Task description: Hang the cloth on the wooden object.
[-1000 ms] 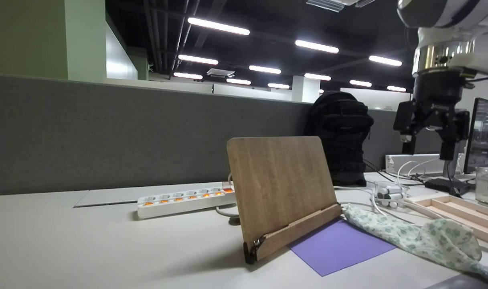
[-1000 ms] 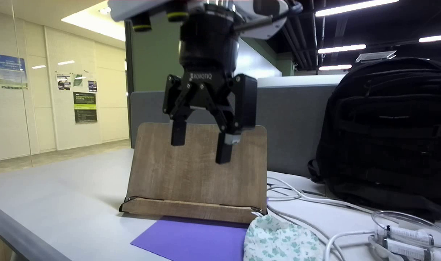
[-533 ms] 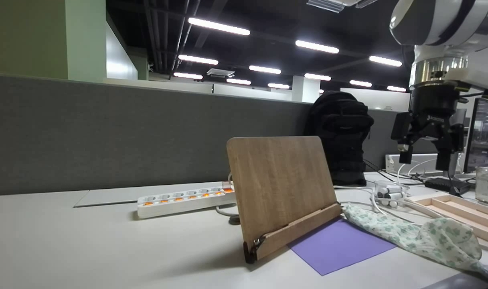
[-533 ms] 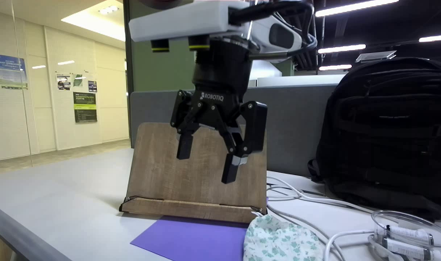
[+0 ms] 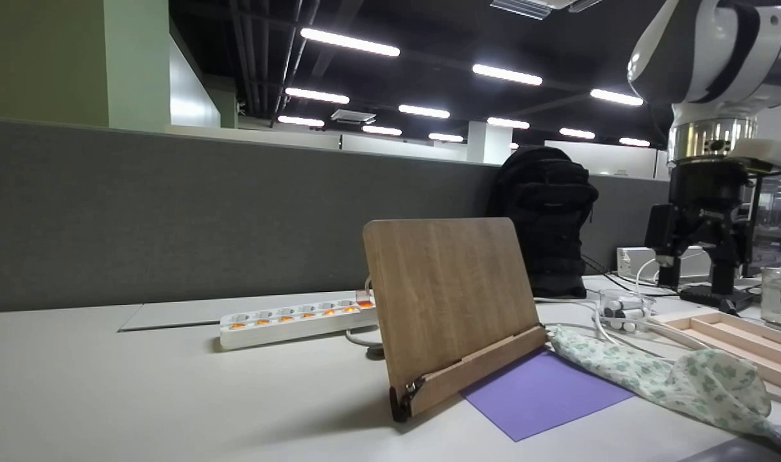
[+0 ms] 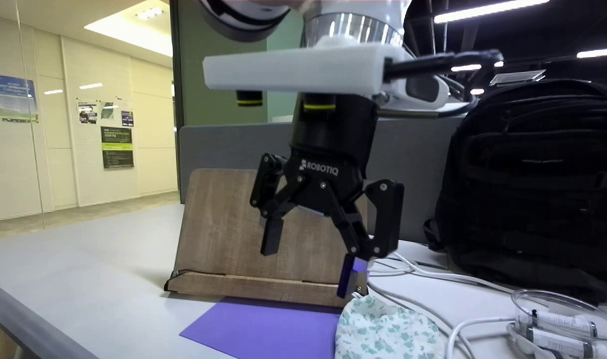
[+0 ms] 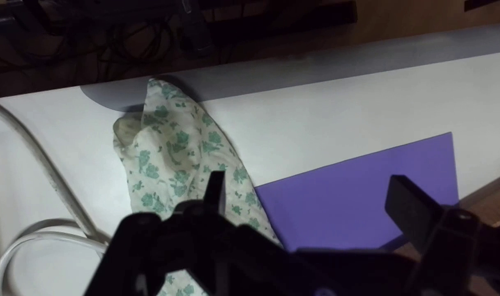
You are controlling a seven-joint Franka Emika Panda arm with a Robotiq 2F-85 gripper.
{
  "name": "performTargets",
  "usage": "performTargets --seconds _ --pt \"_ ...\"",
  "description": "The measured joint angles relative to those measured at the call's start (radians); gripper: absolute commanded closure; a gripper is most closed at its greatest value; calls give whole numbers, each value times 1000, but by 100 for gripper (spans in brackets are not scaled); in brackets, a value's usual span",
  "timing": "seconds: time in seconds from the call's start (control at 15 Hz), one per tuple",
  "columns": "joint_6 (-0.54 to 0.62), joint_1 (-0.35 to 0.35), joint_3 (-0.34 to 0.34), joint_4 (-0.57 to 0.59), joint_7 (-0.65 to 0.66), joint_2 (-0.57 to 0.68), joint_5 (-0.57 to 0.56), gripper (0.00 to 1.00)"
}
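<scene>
Cloth (image 5: 679, 387), apparently whole in an exterior view, partly behind wrist-view claw (image 7: 309, 187).

The glossy white, black-banded arm (image 5: 765, 58) has a shiny metal collar (image 6: 355, 27). The black angular gripper (image 6: 308, 269) bears white "ROBOTIQ" lettering (image 6: 320, 167) and round grey screw heads (image 6: 383, 187).

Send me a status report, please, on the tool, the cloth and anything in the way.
Tool open, holding nothing. Cloth crumpled on the desk, not yet hung on the wooden board. White cable beside the cloth, may snag.
</scene>
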Motion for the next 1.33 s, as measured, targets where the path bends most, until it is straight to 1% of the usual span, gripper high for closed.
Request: performTargets --seconds 0.27,0.47,0.8,1.07,1.13,1.2,1.33 --pt "27 -22 -8 52 -88 130 20 0" --pt "29 -50 -5 107 -125 226 23 0" --pt "37 -101 1 200 -128 353 11 0" --pt "84 -128 17 255 -124 440 -5 0" --pt "98 -132 24 264 -124 458 -6 25" --pt "113 -135 30 271 -123 473 -6 25" --pt "140 -138 46 278 -123 495 -6 40"
